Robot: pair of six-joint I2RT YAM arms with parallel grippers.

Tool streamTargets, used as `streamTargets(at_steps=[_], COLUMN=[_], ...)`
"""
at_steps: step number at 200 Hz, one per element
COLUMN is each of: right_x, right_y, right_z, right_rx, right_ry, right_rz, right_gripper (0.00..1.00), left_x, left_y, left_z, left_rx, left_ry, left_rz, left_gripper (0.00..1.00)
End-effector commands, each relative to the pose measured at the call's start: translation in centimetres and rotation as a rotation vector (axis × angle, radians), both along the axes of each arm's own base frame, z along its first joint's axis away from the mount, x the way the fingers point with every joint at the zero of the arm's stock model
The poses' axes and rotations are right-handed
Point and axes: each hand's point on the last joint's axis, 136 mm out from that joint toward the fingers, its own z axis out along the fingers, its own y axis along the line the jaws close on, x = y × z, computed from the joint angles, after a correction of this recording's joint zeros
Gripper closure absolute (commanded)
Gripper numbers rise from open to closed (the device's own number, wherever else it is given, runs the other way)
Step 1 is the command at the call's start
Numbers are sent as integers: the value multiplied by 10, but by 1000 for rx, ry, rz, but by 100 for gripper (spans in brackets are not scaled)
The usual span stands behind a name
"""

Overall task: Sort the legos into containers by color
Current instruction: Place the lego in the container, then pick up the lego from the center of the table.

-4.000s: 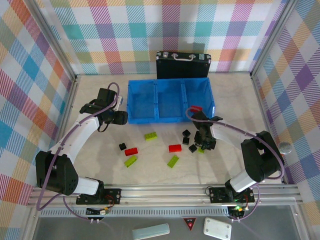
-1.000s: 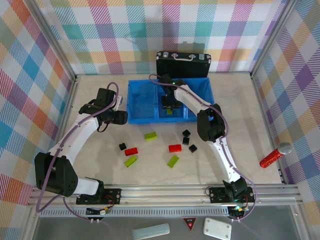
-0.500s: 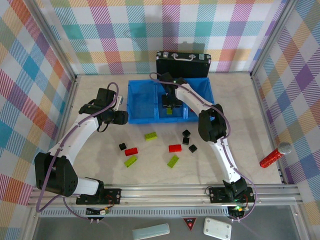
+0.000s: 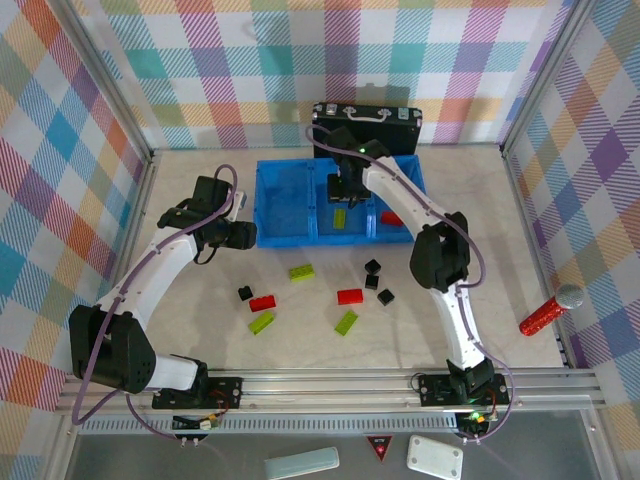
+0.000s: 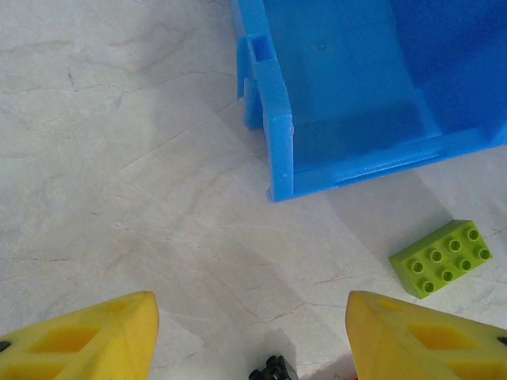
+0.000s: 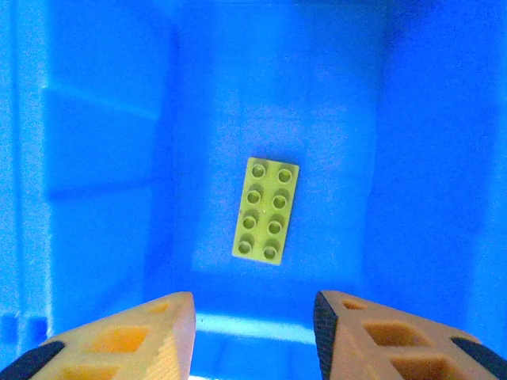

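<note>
The right gripper (image 6: 252, 307) hung spread and empty over the blue bin's (image 4: 262, 200) middle compartment, where one green brick (image 6: 266, 210) lay, with a red one (image 4: 392, 217) in the right compartment and about nine loose bricks (image 4: 300, 271) left on the table (image 4: 480, 240).

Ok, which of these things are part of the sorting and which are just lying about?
Job: blue three-compartment bin; lime-green brick in its middle compartment; red brick in its right compartment; loose green bricks, red bricks, black bricks in front of it.
Lying about: black briefcase behind the bin; red microphone at far right.
</note>
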Motion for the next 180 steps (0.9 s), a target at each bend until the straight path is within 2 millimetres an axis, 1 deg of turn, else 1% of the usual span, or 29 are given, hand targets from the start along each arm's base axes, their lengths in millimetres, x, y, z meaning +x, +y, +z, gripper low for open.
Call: streamTargets(at_steps=[1,35,84,109,137,180], right_x=[-19,-36,-71,-90,-111,-132], right_y=[-8,-20,-45,-58,-69,-78], right_z=[26,41,48,43,31,8], right_rx=[1,5,4,4,6,4], right_ry=[-13,-32,-40,-26,0,39], right_rz=[12,3,-22,-44,-64,-94], right_gripper=[55,55,54,54,54,54], left_x=[-3,-3,-3,-3,-3,-2], left_y=[4,4,4,4,4,4], left_z=[11,12,11,10,9,8], left_rx=[-12,-12,-10,-8,-6,-5], left_ry=[-15,-18,-15,-12,-11,-8], left_rz=[6,6,6,7,6,7], left_gripper=[36,36,36,36,36,36])
